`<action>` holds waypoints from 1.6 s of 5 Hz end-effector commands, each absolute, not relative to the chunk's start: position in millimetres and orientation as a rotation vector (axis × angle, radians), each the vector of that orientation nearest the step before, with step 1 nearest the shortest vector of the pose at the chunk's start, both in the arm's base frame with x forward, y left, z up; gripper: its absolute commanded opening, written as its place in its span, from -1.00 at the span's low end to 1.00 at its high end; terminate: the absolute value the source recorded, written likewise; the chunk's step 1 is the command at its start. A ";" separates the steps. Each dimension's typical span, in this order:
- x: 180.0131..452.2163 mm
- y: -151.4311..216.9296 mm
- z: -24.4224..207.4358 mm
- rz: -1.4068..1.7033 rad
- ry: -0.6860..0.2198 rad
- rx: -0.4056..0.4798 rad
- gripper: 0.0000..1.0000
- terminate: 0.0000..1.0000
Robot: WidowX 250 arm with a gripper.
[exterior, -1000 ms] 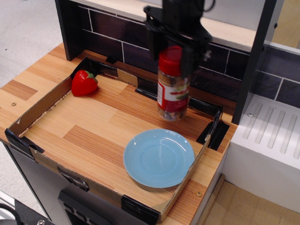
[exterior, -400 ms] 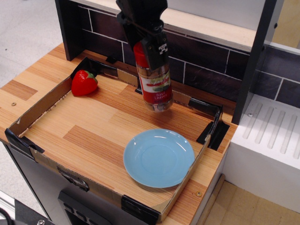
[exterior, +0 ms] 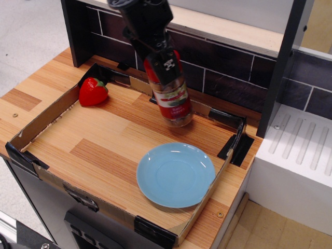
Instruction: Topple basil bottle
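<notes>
The basil bottle (exterior: 173, 98) is a clear jar with a red cap, a red-and-white label and brownish contents. It leans with its cap up and to the left and its base down at the right, close to the wooden tray floor. My black gripper (exterior: 160, 58) comes down from the top and is shut on the bottle's cap end, hiding most of the cap. A red strawberry (exterior: 93, 91) lies in the tray's back left corner, well left of the bottle.
A light blue plate (exterior: 176, 174) sits in the front right of the cardboard-walled tray (exterior: 46, 111). A dark tiled back wall (exterior: 223, 67) rises behind the tray, with a black post (exterior: 277, 67) and a white drain rack (exterior: 301, 145) at right.
My gripper moved left with the bottle and tipped it from upright to leaning, cap to the left. The bottle's base has come no lower toward the tray floor.
</notes>
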State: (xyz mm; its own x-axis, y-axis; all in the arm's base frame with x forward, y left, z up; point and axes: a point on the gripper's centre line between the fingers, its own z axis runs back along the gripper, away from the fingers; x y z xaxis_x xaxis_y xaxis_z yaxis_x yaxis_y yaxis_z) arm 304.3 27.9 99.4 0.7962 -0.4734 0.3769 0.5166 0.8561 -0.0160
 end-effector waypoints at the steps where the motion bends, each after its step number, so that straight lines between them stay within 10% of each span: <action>1: 297.2 53.6 98.4 -0.560 -0.423 -0.037 -1.00 -1.00; 5: 250.5 97.9 79.6 -0.568 -0.403 -0.085 -1.00 -1.00; 8: 231.9 103.3 39.4 -0.376 -0.375 0.089 -1.00 -1.00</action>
State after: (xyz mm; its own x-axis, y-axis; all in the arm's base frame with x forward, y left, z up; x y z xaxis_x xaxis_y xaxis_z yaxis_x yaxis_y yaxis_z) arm 229.7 99.1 32.9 0.8704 -0.3694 0.3254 0.3438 0.9292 0.1355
